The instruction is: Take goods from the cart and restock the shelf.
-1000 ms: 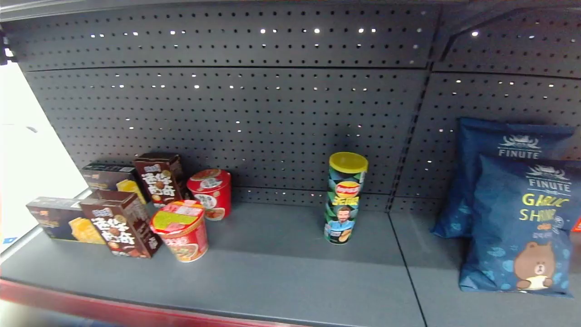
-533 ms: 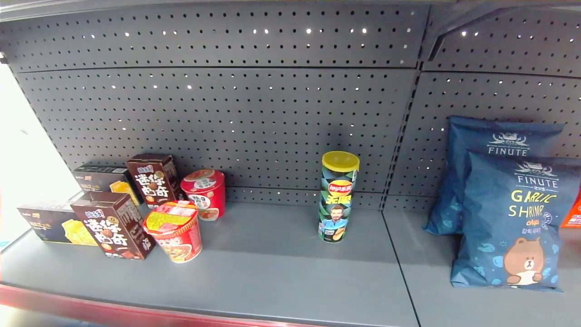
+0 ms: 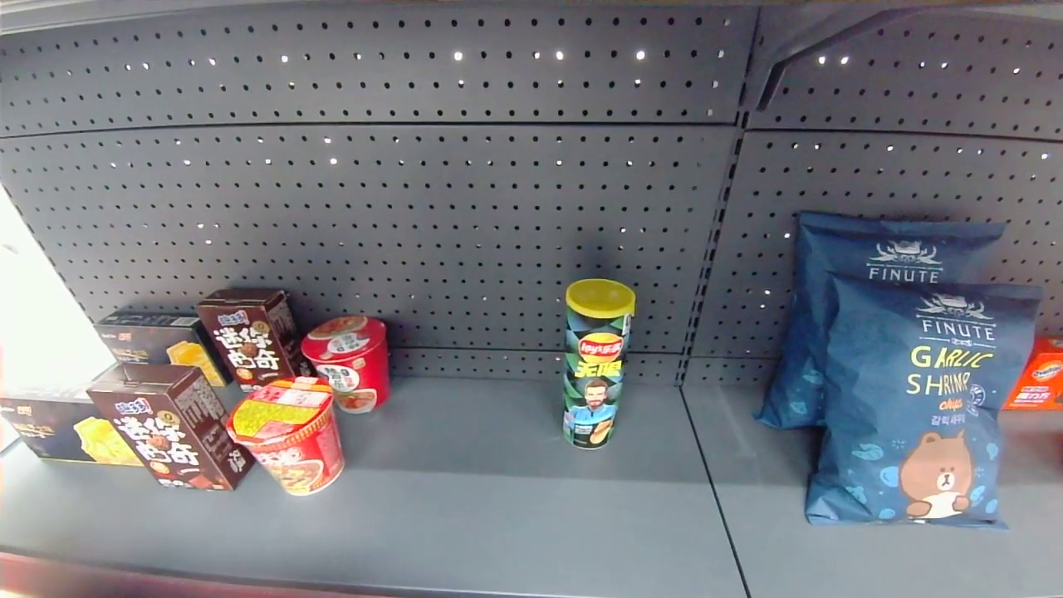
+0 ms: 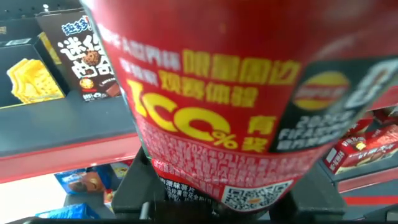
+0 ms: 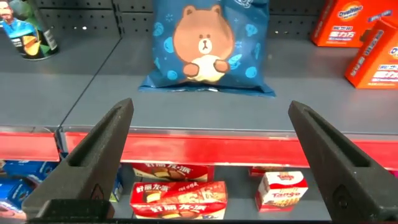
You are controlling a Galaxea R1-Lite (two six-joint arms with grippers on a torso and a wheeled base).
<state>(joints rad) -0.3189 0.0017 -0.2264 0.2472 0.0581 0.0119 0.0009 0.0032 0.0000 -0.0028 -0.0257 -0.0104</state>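
The left gripper (image 4: 217, 208) was clamped on a red chips can (image 4: 211, 93) that rose from between its fingers, the shelf (image 4: 56, 134) just beyond. The right gripper (image 5: 211, 165) gaped wide, holding nothing. Straight ahead of it on the shelf stood a blue bear-print chips bag (image 5: 206, 43), and a green chips can (image 5: 28, 31) stood farther to the left.

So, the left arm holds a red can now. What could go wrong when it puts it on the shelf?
1. The red can in the left gripper could bump the green can, which stands tall and alone on the shelf, and topple it.
2. The noodle cup and brown box stand toward the front; a sweep past them might push them off.
3. The open right gripper hovers before the blue bag and might snag it.
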